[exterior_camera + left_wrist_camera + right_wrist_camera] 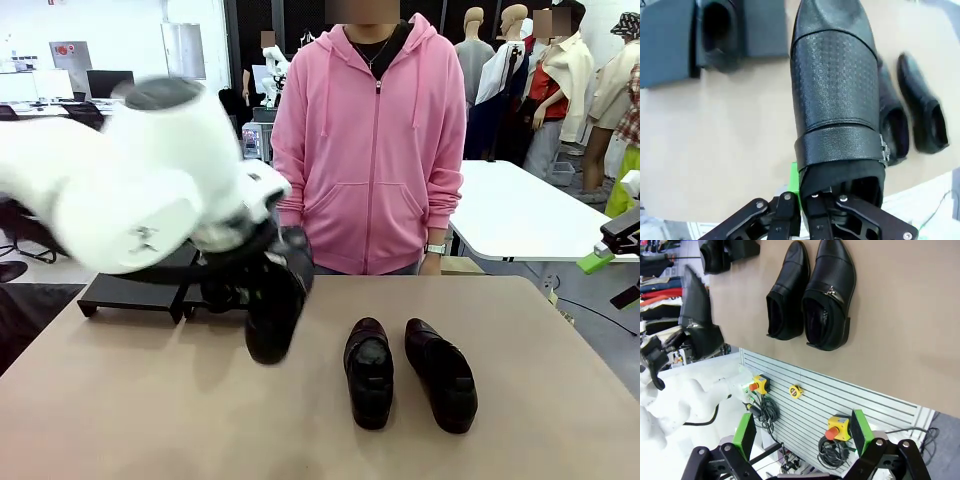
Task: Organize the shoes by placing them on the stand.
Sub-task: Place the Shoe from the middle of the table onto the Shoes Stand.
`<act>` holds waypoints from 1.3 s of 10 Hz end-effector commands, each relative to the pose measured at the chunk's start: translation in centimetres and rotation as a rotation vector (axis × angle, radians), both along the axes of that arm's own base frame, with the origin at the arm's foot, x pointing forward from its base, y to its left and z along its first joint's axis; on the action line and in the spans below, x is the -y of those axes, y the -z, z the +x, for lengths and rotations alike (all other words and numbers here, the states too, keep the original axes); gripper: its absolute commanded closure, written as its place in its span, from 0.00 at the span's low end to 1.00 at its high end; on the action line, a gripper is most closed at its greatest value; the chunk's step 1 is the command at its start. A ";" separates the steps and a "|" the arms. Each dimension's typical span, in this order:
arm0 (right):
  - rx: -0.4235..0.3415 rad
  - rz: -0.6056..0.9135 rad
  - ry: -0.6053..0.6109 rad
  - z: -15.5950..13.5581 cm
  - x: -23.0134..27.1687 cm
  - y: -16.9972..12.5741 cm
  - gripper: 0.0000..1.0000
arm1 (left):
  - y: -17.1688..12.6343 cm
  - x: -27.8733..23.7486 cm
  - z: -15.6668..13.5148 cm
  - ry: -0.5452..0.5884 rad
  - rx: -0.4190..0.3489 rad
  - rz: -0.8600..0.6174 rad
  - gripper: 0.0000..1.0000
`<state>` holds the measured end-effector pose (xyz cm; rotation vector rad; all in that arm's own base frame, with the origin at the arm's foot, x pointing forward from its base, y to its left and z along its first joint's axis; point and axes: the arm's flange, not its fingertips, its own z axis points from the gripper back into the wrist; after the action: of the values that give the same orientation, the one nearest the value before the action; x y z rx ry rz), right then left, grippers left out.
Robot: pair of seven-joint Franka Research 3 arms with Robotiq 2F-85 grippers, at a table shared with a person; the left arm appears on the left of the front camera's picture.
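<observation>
At the desk's far left edge the stand already carries one shoe. The left claw, clamped shut on a second shoe, holds it aloft just beside the stand. A third shoe and a fourth shoe lie mid-desk, unplaced; the right claw gapes wide, empty.

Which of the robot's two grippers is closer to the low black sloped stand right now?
Left. The left gripper, shut on a glossy black leather shoe, hangs just beside the stand; the open right gripper is beyond the table's opposite edge.
</observation>
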<state>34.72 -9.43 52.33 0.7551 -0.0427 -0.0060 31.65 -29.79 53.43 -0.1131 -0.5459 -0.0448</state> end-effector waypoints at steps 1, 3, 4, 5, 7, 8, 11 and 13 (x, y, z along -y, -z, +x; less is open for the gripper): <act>-0.013 0.009 0.018 -0.2 -0.2 -0.4 0.00 | 0.2 -3.7 0.0 -0.106 0.112 -0.117 1.00; -0.013 0.009 0.018 -0.2 -0.2 -0.4 0.00 | 0.0 0.0 0.0 0.000 0.000 0.000 1.00; -0.013 0.009 0.018 -0.2 -0.2 -0.4 0.00 | 0.0 0.0 0.0 0.000 0.000 0.000 1.00; -0.013 0.009 0.018 -0.2 -0.2 -0.4 0.00 | 0.0 0.0 0.0 0.000 0.000 0.000 1.00; -0.013 0.009 0.018 -0.2 -0.2 -0.4 0.00 | 0.0 0.0 0.0 0.000 0.000 0.000 1.00; -0.013 0.009 0.018 -0.2 -0.2 -0.4 0.00 | 1.5 0.4 -0.5 -0.005 -0.012 0.007 1.00; -0.013 0.009 0.018 -0.2 -0.2 -0.4 0.00 | -0.1 0.8 13.3 -0.054 0.060 -0.028 1.00; -0.013 0.009 0.018 -0.2 -0.2 -0.4 0.00 | 1.0 0.5 17.9 -0.093 0.084 -0.034 1.00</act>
<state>34.71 -9.45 52.36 0.7550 -0.0431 -0.0062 48.23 -27.39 52.31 -0.1340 -0.5996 0.0328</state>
